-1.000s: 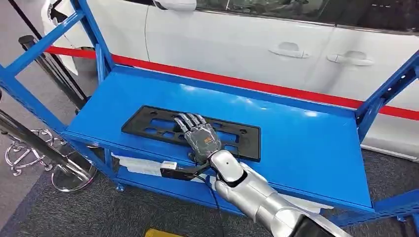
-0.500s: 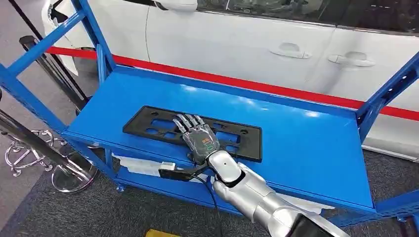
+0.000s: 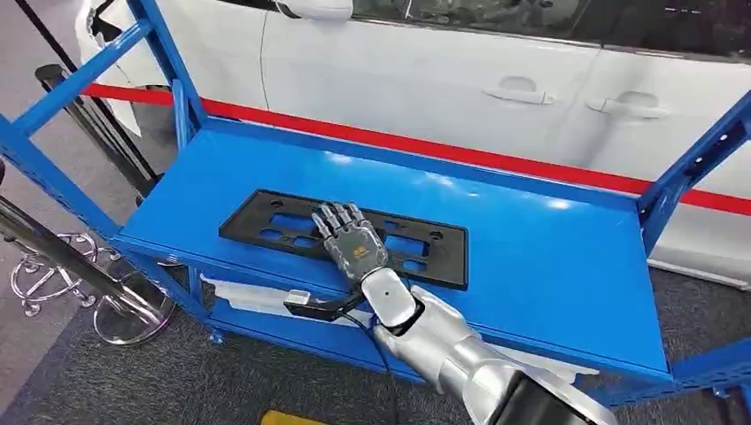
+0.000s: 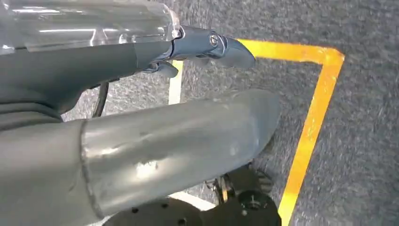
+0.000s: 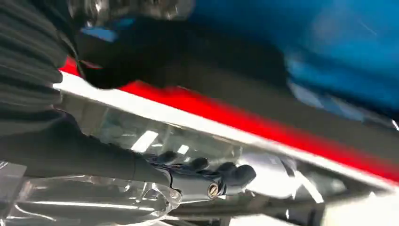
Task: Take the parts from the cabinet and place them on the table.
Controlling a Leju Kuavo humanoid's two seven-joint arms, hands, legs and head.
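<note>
Flat black part [image 3: 274,221] lying near the front edge of the blue cabinet shelf [image 3: 549,257], right hand [image 3: 352,241] resting palm-down on its middle, fingers [image 3: 335,217] extended and slightly spread, left hand [image 4: 141,150] hanging over grey floor, finger state unclear, white car [image 3: 443,80] behind

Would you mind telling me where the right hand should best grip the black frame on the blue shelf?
Probably the frame's near long edge, coming from the shelf's open front. It lies flat and thin, so fingers can curl through its cutouts. The right hand already lies on it there.
</note>
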